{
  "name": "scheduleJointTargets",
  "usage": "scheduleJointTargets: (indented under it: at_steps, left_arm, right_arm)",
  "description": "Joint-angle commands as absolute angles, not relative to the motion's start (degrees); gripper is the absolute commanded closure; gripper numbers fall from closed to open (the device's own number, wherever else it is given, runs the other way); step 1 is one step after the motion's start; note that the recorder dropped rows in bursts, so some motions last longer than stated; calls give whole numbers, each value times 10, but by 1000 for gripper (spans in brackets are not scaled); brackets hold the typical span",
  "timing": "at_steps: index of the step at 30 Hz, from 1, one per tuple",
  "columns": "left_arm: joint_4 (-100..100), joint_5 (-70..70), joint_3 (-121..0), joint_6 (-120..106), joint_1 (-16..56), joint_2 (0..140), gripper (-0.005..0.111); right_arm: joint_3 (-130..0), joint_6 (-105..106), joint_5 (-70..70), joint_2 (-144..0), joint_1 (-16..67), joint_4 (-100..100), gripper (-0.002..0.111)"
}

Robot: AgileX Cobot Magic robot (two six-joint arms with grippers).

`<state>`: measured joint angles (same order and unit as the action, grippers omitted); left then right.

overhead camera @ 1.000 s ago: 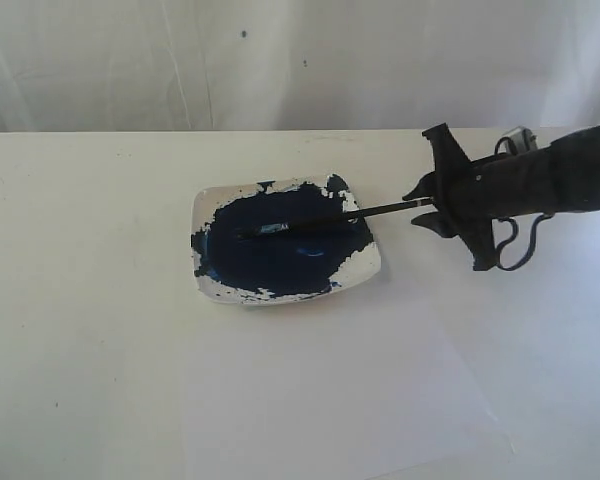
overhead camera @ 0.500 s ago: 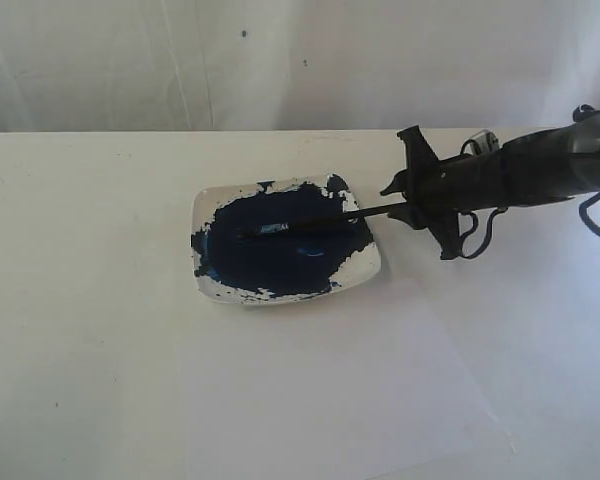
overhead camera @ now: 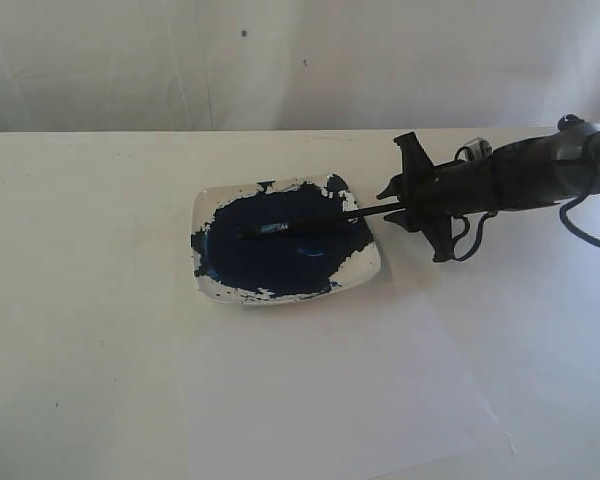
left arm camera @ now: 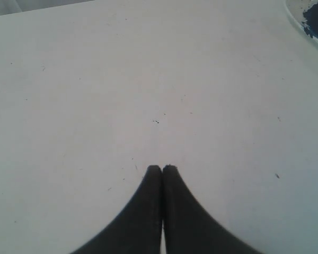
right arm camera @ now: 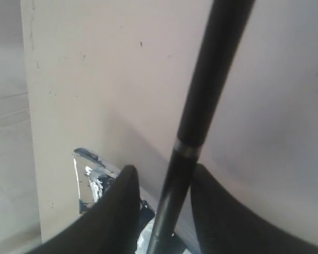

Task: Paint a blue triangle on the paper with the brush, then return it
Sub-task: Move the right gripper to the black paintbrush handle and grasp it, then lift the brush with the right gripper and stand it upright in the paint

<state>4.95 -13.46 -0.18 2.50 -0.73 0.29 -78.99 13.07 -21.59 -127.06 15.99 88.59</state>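
Right tool (overhead camera: 392,208) lies low at the right side of the dish (overhead camera: 372,268); jaws spread either side of the brush (overhead camera: 310,222) handle; the wrist view shows a gap between the handle and each finger, so nothing is gripped yet.

The brush rests slanted across the dish; bristle end in the navy paint pool (overhead camera: 275,262); handle end juts over the rim toward the tool.

The paper (overhead camera: 330,400) lies flat on the counter (overhead camera: 80,300) just in front of the dish; blank, no triangle on it.

Left tool (left arm camera: 162,168) is clenched on nothing, over the counter well left of the dish; only a corner of the dish shows in its view.

Step in hand, by my reading: taking up the brush.

To do it well:
- Centre the handle between the fingers before closing; close squarely across it, since a thin round handle may roll or pivot under an uneven pinch.
- Lift upward first so the bristles clear the rim and the dish is not dragged.
- Let surplus paint fall back into the dish before crossing to the paper, or the sheet may catch stray drops.
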Motion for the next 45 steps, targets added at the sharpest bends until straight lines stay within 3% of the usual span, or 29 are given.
scheduleJointTargets:
  at_steps: [1, 27, 35, 45]
  left_arm:
    - [46, -136, 0, 28, -10, 0, 107]
    - [46, -136, 0, 28, -10, 0, 107]
    - [46, -136, 0, 28, -10, 0, 107]
    - [46, -136, 0, 28, -10, 0, 107]
  right_arm:
    - [-795, 137, -211, -1280, 162, 897, 77]
    - [-812, 137, -189, -1296, 173, 917, 77]
    - [-812, 128, -192, -1296, 176, 919, 94]
    - [-816, 131, -191, -1273, 176, 930, 95]
